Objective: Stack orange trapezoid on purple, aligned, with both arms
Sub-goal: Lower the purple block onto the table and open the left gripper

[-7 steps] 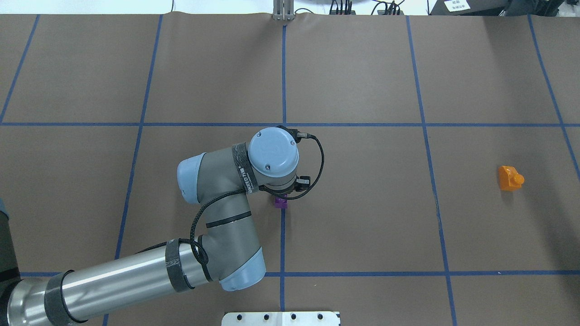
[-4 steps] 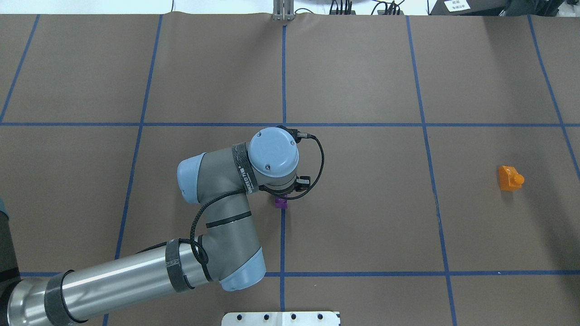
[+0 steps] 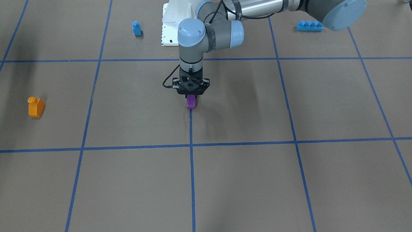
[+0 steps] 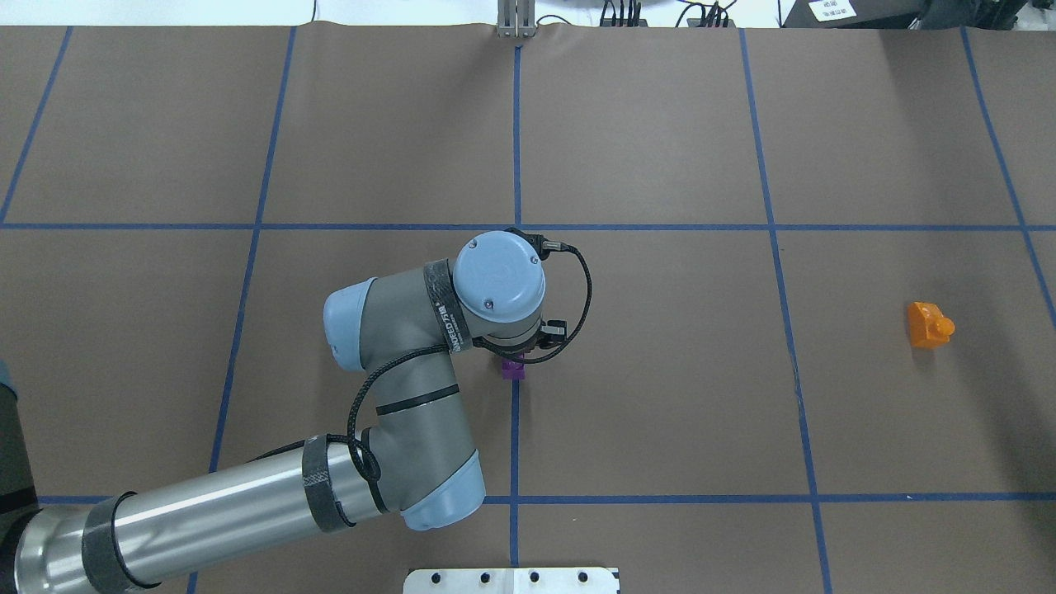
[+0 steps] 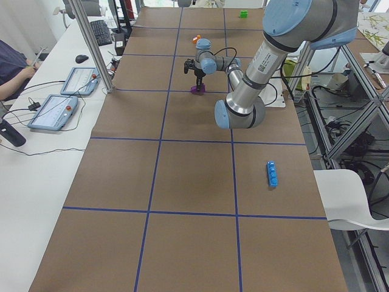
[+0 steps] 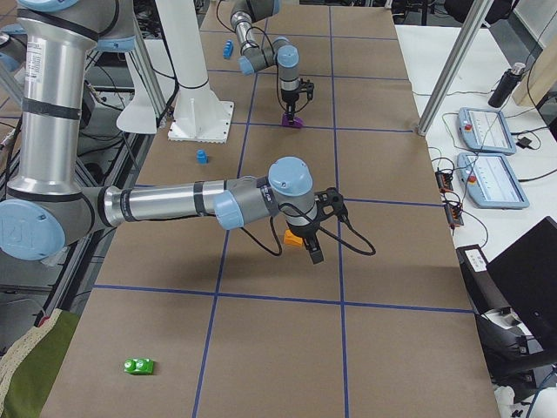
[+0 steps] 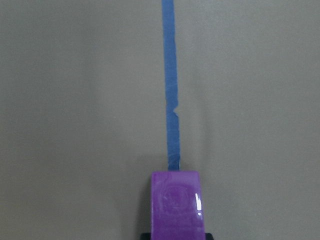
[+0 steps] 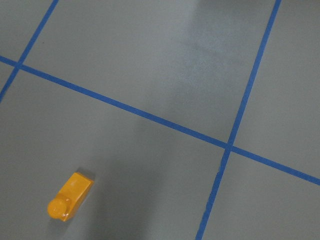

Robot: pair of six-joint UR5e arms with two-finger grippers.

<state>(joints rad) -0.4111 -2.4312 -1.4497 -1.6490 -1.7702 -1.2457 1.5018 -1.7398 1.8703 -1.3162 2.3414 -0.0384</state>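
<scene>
The purple block (image 3: 191,102) sits low on the centre blue tape line, also in the overhead view (image 4: 513,370) and the left wrist view (image 7: 178,205). My left gripper (image 3: 191,96) points straight down and is shut on it. The orange trapezoid (image 4: 929,324) lies on its side alone far to the right, but on the left in the front-facing view (image 3: 35,106) and the right wrist view (image 8: 69,196). My right gripper (image 6: 313,254) shows only in the exterior right view, hovering beside the orange trapezoid (image 6: 293,236). It is open.
A small blue single-stud block (image 3: 136,28) and a long blue brick (image 3: 309,25) lie near the white base pedestal (image 3: 169,29). A green block (image 6: 139,366) lies far off near the table's right end. Blue tape lines grid the brown table.
</scene>
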